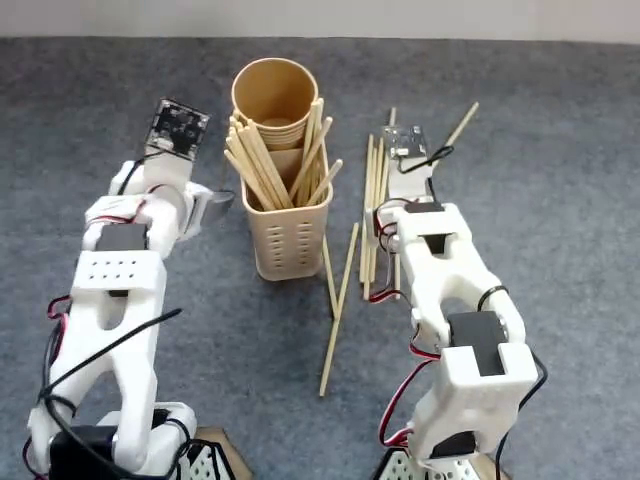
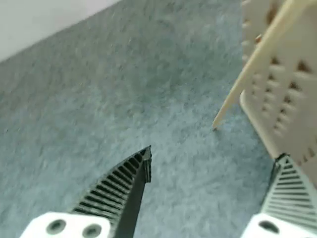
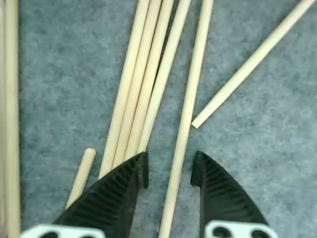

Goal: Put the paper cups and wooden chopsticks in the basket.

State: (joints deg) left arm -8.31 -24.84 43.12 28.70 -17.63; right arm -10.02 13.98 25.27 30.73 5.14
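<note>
Cups (image 1: 275, 90) stacked in basket (image 1: 288, 240), with several chopsticks (image 1: 262, 165). Loose sticks (image 1: 340, 300) remain on surface (image 1: 560, 150) beside basket. Right tool (image 3: 171, 163) spread, straddling one loose stick. Left tool (image 2: 215, 153) spread, empty, just beside basket.

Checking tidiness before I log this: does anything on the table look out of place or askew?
Yes. Loose wooden chopsticks lie scattered on the carpet beside the basket, some crossing. One runs between the fingers of the open right gripper. Those in the basket lean unevenly around the paper cups.
</note>
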